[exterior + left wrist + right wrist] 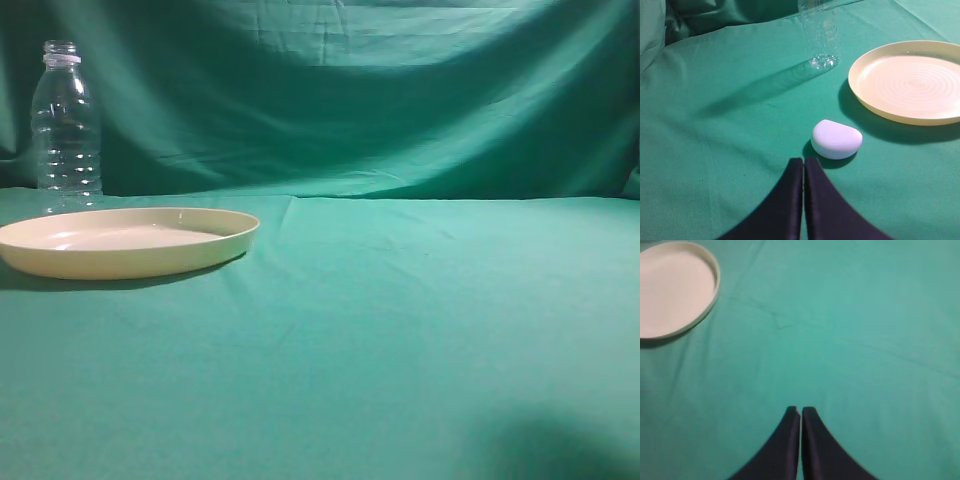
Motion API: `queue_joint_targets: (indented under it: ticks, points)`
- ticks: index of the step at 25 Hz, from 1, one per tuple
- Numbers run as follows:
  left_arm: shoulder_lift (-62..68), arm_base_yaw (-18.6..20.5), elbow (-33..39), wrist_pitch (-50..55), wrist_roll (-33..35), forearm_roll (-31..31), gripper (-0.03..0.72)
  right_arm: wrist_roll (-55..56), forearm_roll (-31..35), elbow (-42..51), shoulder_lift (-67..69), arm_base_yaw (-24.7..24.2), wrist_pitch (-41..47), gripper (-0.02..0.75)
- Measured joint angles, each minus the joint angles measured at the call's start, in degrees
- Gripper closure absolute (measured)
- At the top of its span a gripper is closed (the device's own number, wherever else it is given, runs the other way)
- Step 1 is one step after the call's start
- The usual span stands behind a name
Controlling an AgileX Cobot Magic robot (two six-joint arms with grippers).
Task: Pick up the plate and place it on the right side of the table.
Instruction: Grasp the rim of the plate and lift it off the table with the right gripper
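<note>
The cream-yellow plate [125,240] lies flat on the left side of the teal-green table [400,320]. It also shows in the left wrist view [912,82] at the right and in the right wrist view [670,287] at the top left. My left gripper [804,162] is shut and empty, above the cloth, well short of the plate. My right gripper [800,411] is shut and empty over bare cloth, far to the right of the plate. Neither gripper shows in the exterior view.
A clear ribbed plastic bottle [66,125] stands behind the plate at the far left; its base shows in the left wrist view [821,37]. A small white rounded object [836,139] lies just ahead of my left gripper. A folded green backdrop [350,90] hangs behind the table.
</note>
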Motion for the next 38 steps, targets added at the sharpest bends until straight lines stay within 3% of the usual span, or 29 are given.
queue_joint_targets:
  ticks: [7, 15, 17, 18, 19, 25, 27, 38]
  points:
    - [0.0, 0.0, 0.0, 0.0, 0.0, 0.0, 0.688, 15.3, -12.3, -14.8, 19.1, 14.9, 0.5, 0.738]
    - [0.0, 0.0, 0.0, 0.0, 0.0, 0.0, 0.688, 20.9, -18.3, -35.1, 38.9, 23.8, 5.3, 0.738]
    - [0.0, 0.0, 0.0, 0.0, 0.0, 0.0, 0.688, 20.9, -18.7, -39.2, 43.2, 24.8, 5.3, 0.738]
    - [0.0, 0.0, 0.0, 0.0, 0.0, 0.0, 0.688, 20.9, -18.7, -41.3, 44.9, 25.0, 5.3, 0.691]
    - [0.0, 0.0, 0.0, 0.0, 0.0, 0.0, 0.688, 20.9, -18.6, -43.2, 46.8, 25.0, 5.3, 0.691]
    - [0.0, 0.0, 0.0, 0.0, 0.0, 0.0, 0.688, 20.9, -18.4, -50.3, 55.2, 25.1, 4.0, 0.372]
    - [0.0, 0.0, 0.0, 0.0, 0.0, 0.0, 0.688, 20.9, -18.3, -50.9, 57.3, 25.1, 1.8, 0.32]
    - [0.0, 0.0, 0.0, 0.0, 0.0, 0.0, 0.688, 20.9, -18.5, -51.6, 64.7, 25.1, -5.9, 0.309]
